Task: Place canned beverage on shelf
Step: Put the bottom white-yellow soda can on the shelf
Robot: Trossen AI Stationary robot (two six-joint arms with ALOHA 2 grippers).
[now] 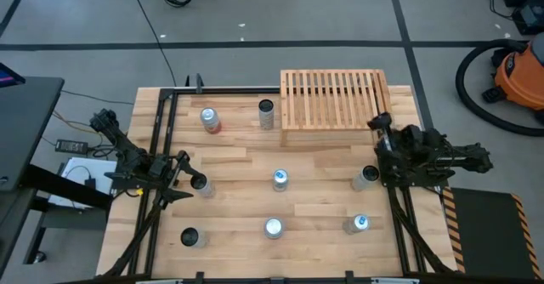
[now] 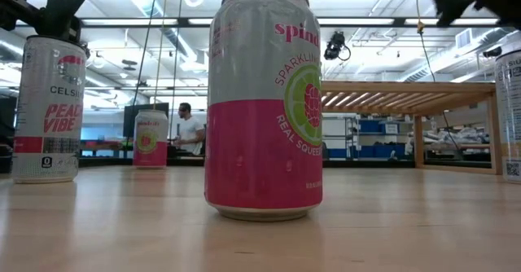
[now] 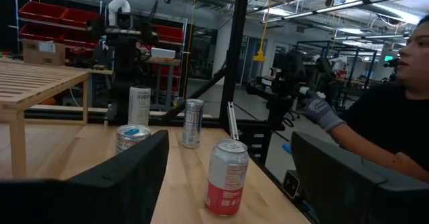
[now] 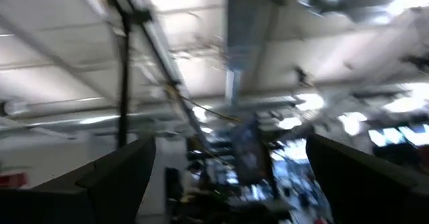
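Several beverage cans stand upright on the wooden table, none held. The light-wood slatted shelf (image 1: 334, 97) stands at the far right; it also shows in the low view (image 2: 407, 93) and the left wrist view (image 3: 33, 90). My left gripper (image 1: 182, 165) hovers open at the table's left side, its fingers (image 3: 230, 140) apart with nothing between them. A red-and-white can (image 3: 228, 177) stands a little ahead of it. My right gripper (image 1: 380, 131) is at the table's right edge beside the shelf, tipped upward and open (image 4: 231, 143), facing the ceiling. A pink-and-white can (image 2: 264, 101) fills the low view.
Cans (image 1: 266, 112) stand at the far left (image 1: 208, 119), beside the shelf, mid-table (image 1: 280, 179), right (image 1: 365, 177) and along the near edge (image 1: 273, 228). A person in a dark top (image 3: 395, 117) sits beyond the table. An orange vacuum (image 1: 518, 76) stands on the floor at the right.
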